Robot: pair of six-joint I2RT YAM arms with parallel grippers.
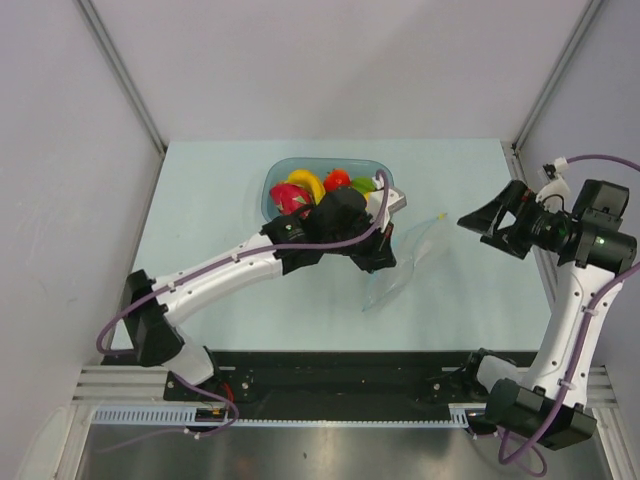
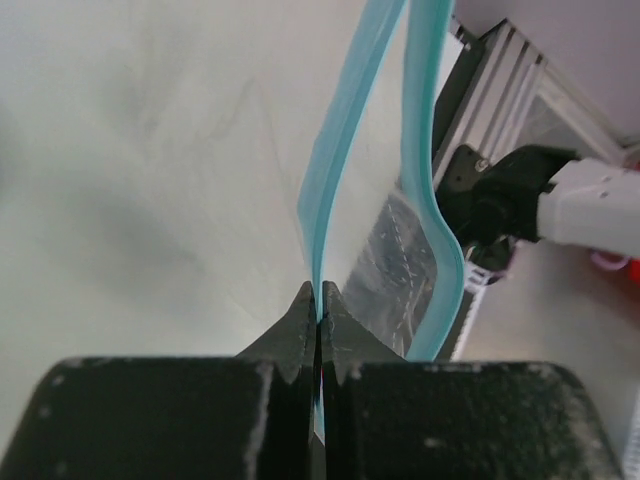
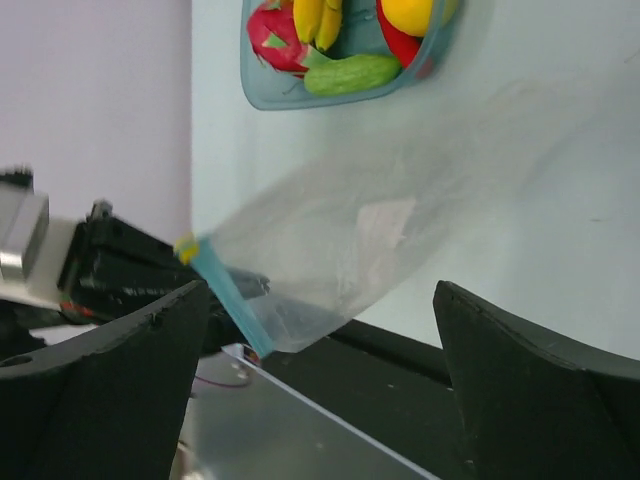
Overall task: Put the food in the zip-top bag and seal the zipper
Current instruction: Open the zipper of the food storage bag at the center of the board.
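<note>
Zip-top bag (image 1: 415,250), zipper (image 2: 345,150) pinched between left fingers (image 2: 292,335) (food (image 1: 305,185) in tray (image 1: 300,162)), right fingers (image 3: 530,380) spread, off bag.

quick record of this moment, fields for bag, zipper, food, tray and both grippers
zip-top bag: clear, no food visible inside, between the two arms
zipper: blue strips apart, mouth open
food: piled in the tray
tray: blue-green, just beyond the left gripper
left gripper: shut on one zipper strip
right gripper: open, apart from the bag, holding nothing
</note>
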